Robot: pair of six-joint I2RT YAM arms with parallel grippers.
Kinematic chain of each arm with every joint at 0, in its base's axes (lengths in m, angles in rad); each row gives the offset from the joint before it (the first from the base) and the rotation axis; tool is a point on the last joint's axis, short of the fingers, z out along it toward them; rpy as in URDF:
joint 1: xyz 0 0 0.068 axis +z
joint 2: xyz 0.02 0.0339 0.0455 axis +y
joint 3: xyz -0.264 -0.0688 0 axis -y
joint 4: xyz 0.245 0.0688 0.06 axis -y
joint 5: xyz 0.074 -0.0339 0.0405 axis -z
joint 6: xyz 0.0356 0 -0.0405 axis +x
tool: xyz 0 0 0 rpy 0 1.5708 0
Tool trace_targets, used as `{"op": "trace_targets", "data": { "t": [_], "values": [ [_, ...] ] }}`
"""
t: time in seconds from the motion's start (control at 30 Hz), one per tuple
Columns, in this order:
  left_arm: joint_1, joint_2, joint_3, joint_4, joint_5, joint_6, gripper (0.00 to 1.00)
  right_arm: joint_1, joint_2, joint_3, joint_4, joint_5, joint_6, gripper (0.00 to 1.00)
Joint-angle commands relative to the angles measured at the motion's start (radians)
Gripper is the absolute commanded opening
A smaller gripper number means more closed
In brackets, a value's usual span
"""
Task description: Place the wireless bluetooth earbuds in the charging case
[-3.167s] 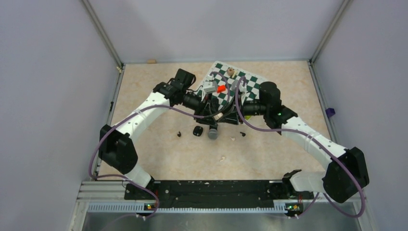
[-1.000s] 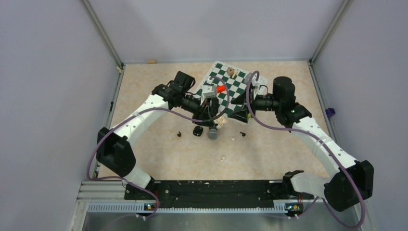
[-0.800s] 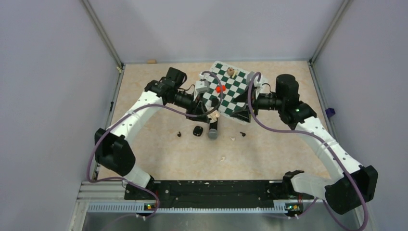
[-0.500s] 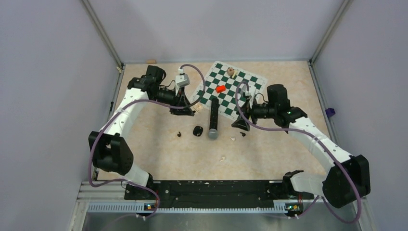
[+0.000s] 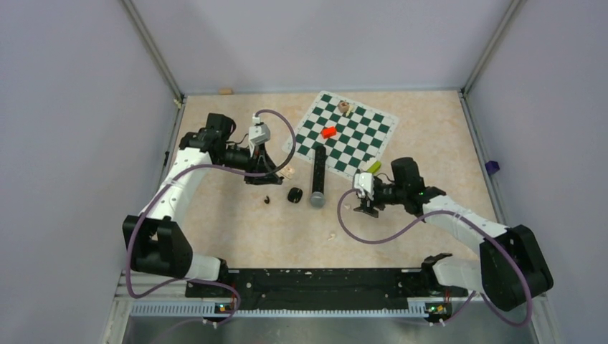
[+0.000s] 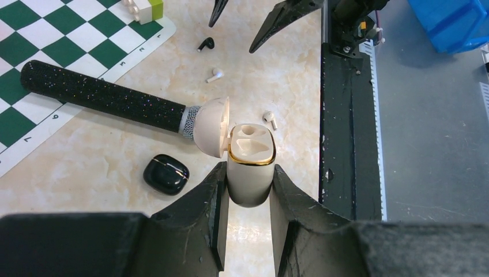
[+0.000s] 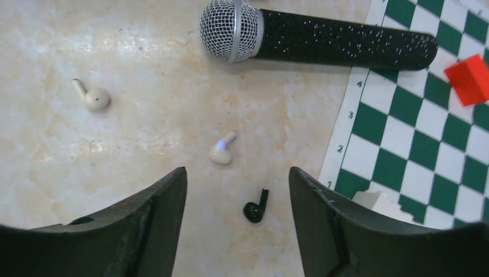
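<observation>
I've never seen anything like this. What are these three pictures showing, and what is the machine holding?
Two robot arms are bolted at the near edge of a table, each ending in a two-fingered pincer. The wide picture looks down from above; the other two come from a camera on each wrist. The left pincer is shut on an off-white charging case, its lid flipped open and both sockets empty. The right pincer is open and empty, with an off-white earbud and a black earbud on the table before it. Also there: a second off-white earbud, a microphone, a closed black case and a chessboard carrying a red piece.
</observation>
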Motion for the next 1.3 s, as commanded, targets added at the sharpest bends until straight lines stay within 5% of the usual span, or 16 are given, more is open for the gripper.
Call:
{"op": "trace_targets", "data": {
  "t": [0.0, 0.23, 0.5, 1.27],
  "values": [
    [-0.002, -0.039, -0.018, 0.078, 0.025, -0.028, 0.0, 0.059, 0.044, 0.0, 0.134, 0.049, -0.211, 0.61],
    [-0.004, -0.043, -0.037, 0.094, 0.036, -0.032, 0.0, 0.108, 0.132, -0.001, 0.129, 0.099, -0.347, 0.48],
    [-0.009, -0.038, -0.041, 0.098, 0.045, -0.032, 0.0, 0.127, 0.168, -0.019, 0.124, 0.132, -0.429, 0.46],
    [-0.014, -0.038, -0.048, 0.102, 0.056, -0.033, 0.0, 0.192, 0.29, 0.003, 0.127, 0.221, -0.411, 0.28]
  ]
}}
